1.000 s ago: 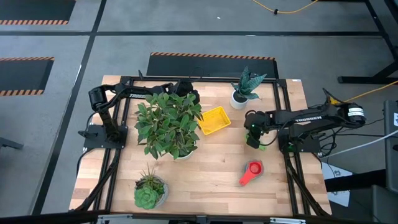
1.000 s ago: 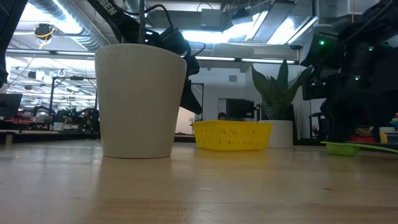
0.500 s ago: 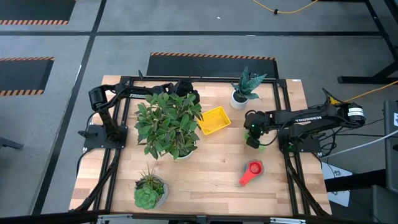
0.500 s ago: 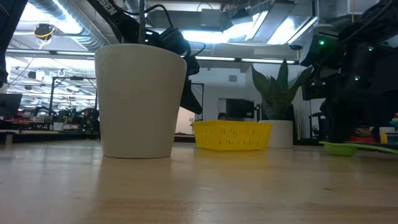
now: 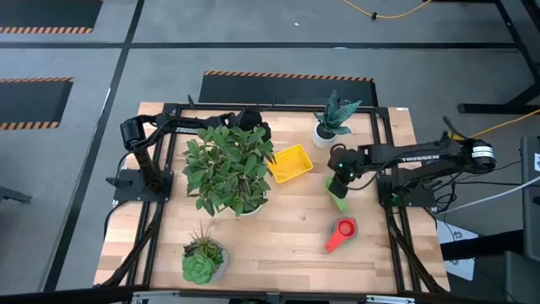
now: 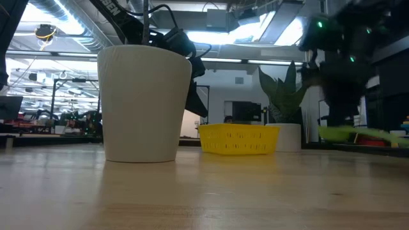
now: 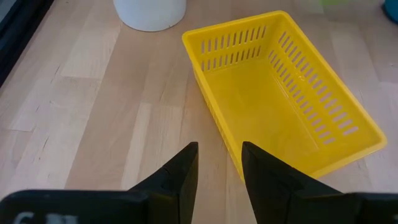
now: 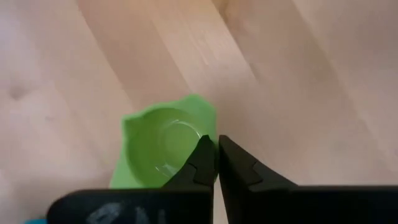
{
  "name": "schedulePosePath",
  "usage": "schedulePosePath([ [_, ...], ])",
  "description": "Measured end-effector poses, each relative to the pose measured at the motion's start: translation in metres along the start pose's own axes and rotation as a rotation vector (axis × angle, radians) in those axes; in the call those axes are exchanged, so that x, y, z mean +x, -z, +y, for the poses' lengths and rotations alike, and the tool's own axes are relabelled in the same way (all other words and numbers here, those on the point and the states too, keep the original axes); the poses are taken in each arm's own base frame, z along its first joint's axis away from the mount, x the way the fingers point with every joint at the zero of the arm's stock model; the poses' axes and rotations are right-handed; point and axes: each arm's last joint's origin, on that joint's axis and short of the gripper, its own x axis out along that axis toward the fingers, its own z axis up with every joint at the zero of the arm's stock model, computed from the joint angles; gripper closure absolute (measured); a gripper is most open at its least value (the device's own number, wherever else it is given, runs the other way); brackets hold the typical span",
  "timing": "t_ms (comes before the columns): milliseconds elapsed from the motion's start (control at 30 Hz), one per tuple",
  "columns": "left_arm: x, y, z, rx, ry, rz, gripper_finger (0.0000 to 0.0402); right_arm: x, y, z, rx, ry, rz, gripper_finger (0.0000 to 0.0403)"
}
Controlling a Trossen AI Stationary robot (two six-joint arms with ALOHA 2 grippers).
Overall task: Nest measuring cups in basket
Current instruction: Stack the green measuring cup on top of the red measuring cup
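Green measuring cup (image 8: 163, 148) is pinched at its rim in your right gripper (image 8: 217, 155), fingers clamped, cup off the table just right of the basket (image 5: 289, 163). Basket is empty and sits beside the big plant (image 5: 228, 169). Carry level, centre over the red cup, and go low before you release. Red cup (image 5: 341, 233) lies near the front right. Left gripper (image 7: 219, 165) hovers by the basket, narrowly parted, holding nothing.
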Motion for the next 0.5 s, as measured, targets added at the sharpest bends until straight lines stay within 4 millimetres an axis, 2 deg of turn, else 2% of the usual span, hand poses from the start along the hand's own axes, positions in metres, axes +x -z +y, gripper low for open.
schedulePosePath([
  [133,0.0,0.0,0.0,0.0,0.0,0.0,0.0285,-0.027,-0.017,0.008,0.055,-0.003,0.008,0.0394],
  [300,0.0,0.0,0.0,0.001,0.0,0.0,0.0285,-0.059,-0.035,0.026,0.194,-0.105,-0.021,0.0394],
  [400,0.0,0.0,0.0,0.001,0.0,0.0,0.0285,-0.072,-0.038,0.042,0.281,-0.18,-0.029,0.0394],
  [500,0.0,0.0,0.0,0.001,0.0,0.0,0.0285,-0.08,-0.032,0.062,0.363,-0.231,-0.001,0.0393],
])
